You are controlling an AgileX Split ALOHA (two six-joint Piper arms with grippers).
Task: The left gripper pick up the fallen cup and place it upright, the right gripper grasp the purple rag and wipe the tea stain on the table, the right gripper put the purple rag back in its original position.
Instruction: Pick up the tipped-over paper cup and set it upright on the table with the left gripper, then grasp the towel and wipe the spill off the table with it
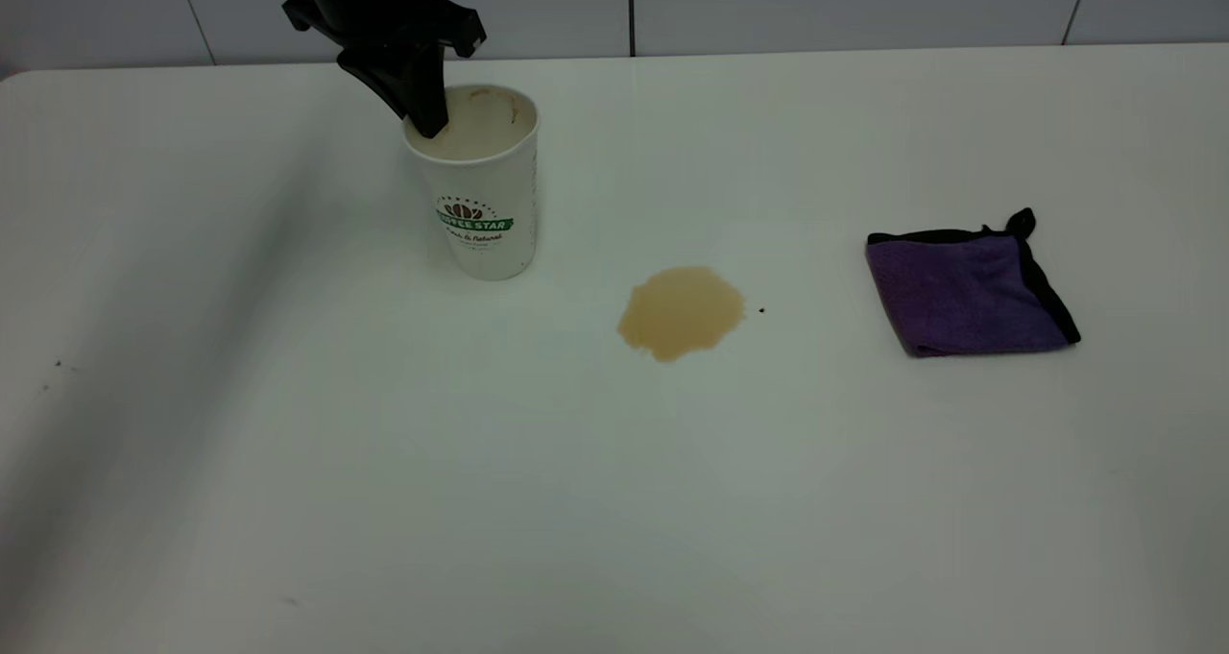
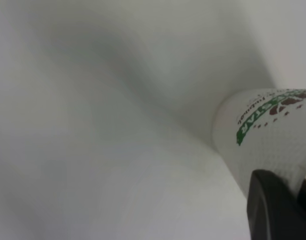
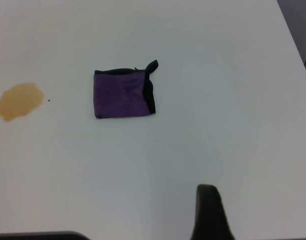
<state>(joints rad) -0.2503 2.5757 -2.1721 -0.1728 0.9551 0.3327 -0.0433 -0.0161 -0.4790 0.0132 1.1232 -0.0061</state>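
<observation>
Cropping left claw (image 1: pixel 422 107), gripping cup (image 1: pixel 483 188)

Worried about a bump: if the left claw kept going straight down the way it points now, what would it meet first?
The left claw points down with one finger inside the upright cup at its rim. Going straight on, it would probably meet the cup's inner wall or bottom first; depth is unclear.

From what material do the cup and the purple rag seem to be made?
The cup looks like paper: matte white wall, printed green logo, thin rolled rim, brown staining inside. The left gripper has one finger inside that rim. The purple rag looks like microfibre or terry cloth: fuzzy, dull nap, folded flat, black stitched edging with a small loop. The exact fibre cannot be told.
</observation>
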